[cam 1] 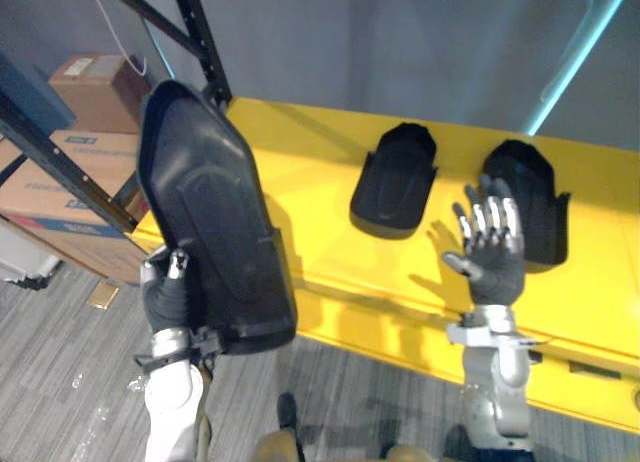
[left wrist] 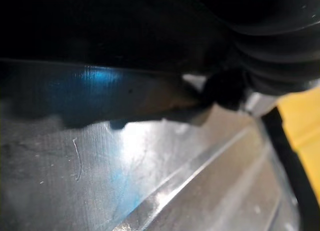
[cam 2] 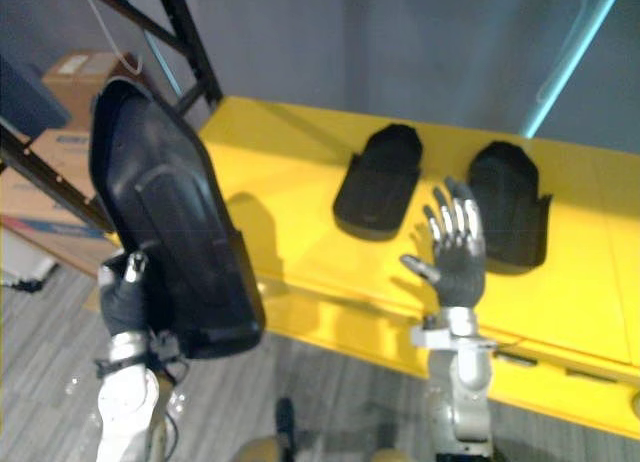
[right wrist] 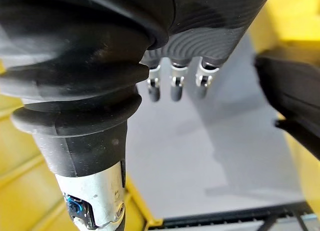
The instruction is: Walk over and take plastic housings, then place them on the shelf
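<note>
We see our left hand (cam 1: 165,294) clamp the raised housing (cam 1: 215,222) at its lower edge, thumb in front, the fingers hidden behind it. Our right hand (cam 1: 490,252), fingers straight and spread, partly covers the right housing (cam 1: 540,197); the middle housing (cam 1: 395,182) lies beside it on the yellow table (cam 1: 300,172).

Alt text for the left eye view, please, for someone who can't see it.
The left hand grips a large black housing upright beside a yellow surface. A middle housing and a right housing lie on the surface, with the open right hand raised before the right one.
</note>
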You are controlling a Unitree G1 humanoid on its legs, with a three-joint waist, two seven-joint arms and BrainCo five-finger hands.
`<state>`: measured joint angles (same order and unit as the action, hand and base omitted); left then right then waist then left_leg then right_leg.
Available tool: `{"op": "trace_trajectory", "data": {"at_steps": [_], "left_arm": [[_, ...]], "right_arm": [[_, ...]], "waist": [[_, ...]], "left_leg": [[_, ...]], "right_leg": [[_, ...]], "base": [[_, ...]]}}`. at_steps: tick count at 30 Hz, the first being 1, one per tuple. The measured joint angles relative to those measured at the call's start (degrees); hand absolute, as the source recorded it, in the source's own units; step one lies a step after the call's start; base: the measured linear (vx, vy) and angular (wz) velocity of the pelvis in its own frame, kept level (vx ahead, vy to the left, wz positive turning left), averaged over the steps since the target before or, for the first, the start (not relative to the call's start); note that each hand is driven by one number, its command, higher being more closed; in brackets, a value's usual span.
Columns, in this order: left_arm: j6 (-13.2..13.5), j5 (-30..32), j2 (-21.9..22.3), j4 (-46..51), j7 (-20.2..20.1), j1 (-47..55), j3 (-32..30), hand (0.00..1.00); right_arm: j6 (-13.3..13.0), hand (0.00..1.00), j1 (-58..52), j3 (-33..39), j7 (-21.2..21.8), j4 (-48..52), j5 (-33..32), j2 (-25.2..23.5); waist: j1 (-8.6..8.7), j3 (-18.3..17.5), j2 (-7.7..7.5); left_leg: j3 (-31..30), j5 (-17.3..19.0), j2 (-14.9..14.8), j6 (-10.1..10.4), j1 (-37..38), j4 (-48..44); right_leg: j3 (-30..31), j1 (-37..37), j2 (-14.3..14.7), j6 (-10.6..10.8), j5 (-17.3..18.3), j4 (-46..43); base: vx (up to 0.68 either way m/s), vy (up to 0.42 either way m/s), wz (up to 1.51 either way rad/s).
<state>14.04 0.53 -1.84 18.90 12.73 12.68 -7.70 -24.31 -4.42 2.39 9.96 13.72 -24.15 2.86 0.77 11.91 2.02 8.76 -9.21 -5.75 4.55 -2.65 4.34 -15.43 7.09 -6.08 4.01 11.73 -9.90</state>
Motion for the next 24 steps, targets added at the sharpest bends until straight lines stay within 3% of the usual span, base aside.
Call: {"op": "trace_trajectory", "data": {"at_steps": [2,5,7,8,10,13,14,15,16,17,19,20,21,23,24], "left_arm": [[0.04,-0.22,0.08,-0.01,-0.37,0.98,-0.03,1.00],[0.56,-0.25,0.25,0.01,-0.45,3.22,-0.15,1.00],[0.69,-0.19,1.07,0.04,-0.57,3.09,0.04,1.00],[0.83,-0.09,1.90,0.12,-0.46,3.06,0.21,1.00],[0.84,0.63,2.34,0.15,-0.13,2.83,1.27,1.00],[1.10,2.91,2.29,0.31,0.03,1.39,2.73,1.00],[1.02,2.86,2.12,0.32,0.04,0.60,2.44,1.00],[0.53,2.79,1.05,0.29,0.05,-0.23,1.52,1.00],[0.26,2.80,0.52,0.29,0.06,-0.38,1.26,1.00],[-0.04,2.85,-0.34,0.30,-0.16,-0.18,0.63,1.00],[-0.66,2.88,-1.16,0.45,-0.47,-0.18,-1.23,1.00],[-2.02,3.42,-2.08,0.45,-0.27,-0.20,-2.61,1.00],[-2.63,3.79,-2.37,0.42,-0.23,-0.19,-3.13,1.00],[-5.22,4.60,-2.90,0.34,0.61,-0.23,-3.57,1.00],[-5.58,4.93,-2.86,0.33,0.72,-0.35,-3.51,1.00]], "right_arm": [[0.00,0.00,-1.51,0.26,0.33,0.00,-0.44,-0.69],[-0.31,0.00,-3.42,0.51,0.25,0.40,-0.42,-1.02],[-0.51,0.00,-3.76,0.94,0.19,1.27,-0.40,-1.44],[-0.64,0.00,-3.87,0.95,0.26,2.60,-0.42,-1.38],[-1.39,0.00,-3.95,0.90,0.44,4.71,-0.35,-1.15],[-4.55,0.00,-3.78,0.70,0.12,6.52,-0.40,-0.68],[-4.64,0.00,-3.85,0.15,-0.31,6.30,0.38,-1.00],[-4.44,0.00,-4.26,-2.36,-1.37,5.43,1.08,-2.45],[-4.35,0.00,-4.81,-3.87,-1.81,5.35,1.61,-3.13],[-4.29,0.00,-5.80,-6.76,-2.57,5.36,2.27,-4.10],[-4.13,0.00,-5.73,-10.94,-2.54,5.39,3.68,-6.15],[-3.46,0.00,-5.30,-12.79,-2.60,5.40,4.79,-6.38],[-3.00,0.00,-5.06,-13.05,-2.60,5.42,5.25,-6.40],[-2.40,0.00,-3.73,-12.24,-2.68,5.34,5.74,-5.89],[-2.15,0.00,-3.49,-11.87,-2.52,5.30,5.70,-5.58]], "waist": [[-0.13,0.91,-0.70],[-0.08,0.80,-0.86],[0.00,1.24,-1.52],[-0.03,1.17,-1.44],[0.15,0.96,-1.42],[0.22,-0.52,0.81],[0.34,-0.91,1.43],[0.31,-1.05,-0.68],[0.26,-1.41,-1.15],[-0.17,-1.86,-2.01],[-0.49,-2.37,-3.09],[-0.53,-3.46,-4.84],[-0.56,-3.83,-5.43],[-0.29,-4.15,-5.64],[-0.04,-4.20,-5.43]], "left_leg": [[-0.21,4.19,0.20,-0.86,-2.01,-8.26],[-0.15,6.29,-0.68,-1.76,-2.14,-12.15],[1.29,8.28,-1.16,-4.06,-2.39,-13.16],[4.25,9.07,-3.71,-4.88,-2.37,-16.46],[5.82,9.07,-6.57,-4.53,-2.24,-18.20],[4.94,8.23,-8.96,-1.78,-0.64,-18.78],[3.10,11.68,-8.19,3.58,0.92,-18.30],[4.73,13.03,-5.83,5.70,1.50,-18.76],[5.78,13.69,-5.22,5.07,1.57,-18.98],[7.70,14.54,-5.27,4.16,1.59,-18.86],[10.19,15.47,-5.75,3.06,1.67,-18.35],[11.59,15.65,-5.72,2.78,1.88,-18.09],[12.35,15.67,-5.81,2.73,2.10,-17.88],[14.00,15.83,-5.82,2.44,2.36,-17.83],[14.04,15.83,-5.53,2.43,1.93,-17.86]], "right_leg": [[0.27,0.91,-1.15,0.36,2.06,-2.21],[1.52,1.69,-1.99,-0.02,3.48,-4.55],[1.59,1.46,-2.96,-0.05,3.62,-5.52],[2.65,1.63,-3.73,-0.03,3.65,-6.65],[3.95,1.47,-5.27,0.52,3.94,-7.08],[7.94,-0.64,-8.54,4.64,4.84,-9.54],[9.46,-0.89,-9.75,6.16,4.42,-9.49],[10.96,-0.65,-12.07,7.50,3.13,-8.31],[11.08,-0.50,-12.87,7.47,1.48,-7.48],[10.58,-1.13,-13.04,6.08,-3.06,-5.04],[7.18,-1.52,-12.79,4.47,-8.41,-1.31],[5.58,-1.83,-11.96,5.24,-9.30,0.25],[5.29,-1.76,-11.10,5.33,-9.37,1.20],[3.87,-1.05,-8.02,4.10,-10.52,5.88],[3.14,-1.07,-8.11,3.87,-10.98,6.73]], "base": [[-0.01,-0.017,-0.01],[-0.03,-0.010,-0.11],[-0.06,0.028,-0.17],[-0.05,0.049,-0.34],[-0.05,0.138,-0.45],[-0.03,0.360,-0.52],[0.02,0.453,-0.47],[0.02,0.442,-0.48],[0.00,0.390,-0.53],[-0.01,0.282,-0.50],[-0.01,0.308,-0.61],[0.00,0.249,-0.56],[0.00,0.134,-0.55],[-0.02,0.044,-0.41],[-0.03,0.039,-0.10]]}}
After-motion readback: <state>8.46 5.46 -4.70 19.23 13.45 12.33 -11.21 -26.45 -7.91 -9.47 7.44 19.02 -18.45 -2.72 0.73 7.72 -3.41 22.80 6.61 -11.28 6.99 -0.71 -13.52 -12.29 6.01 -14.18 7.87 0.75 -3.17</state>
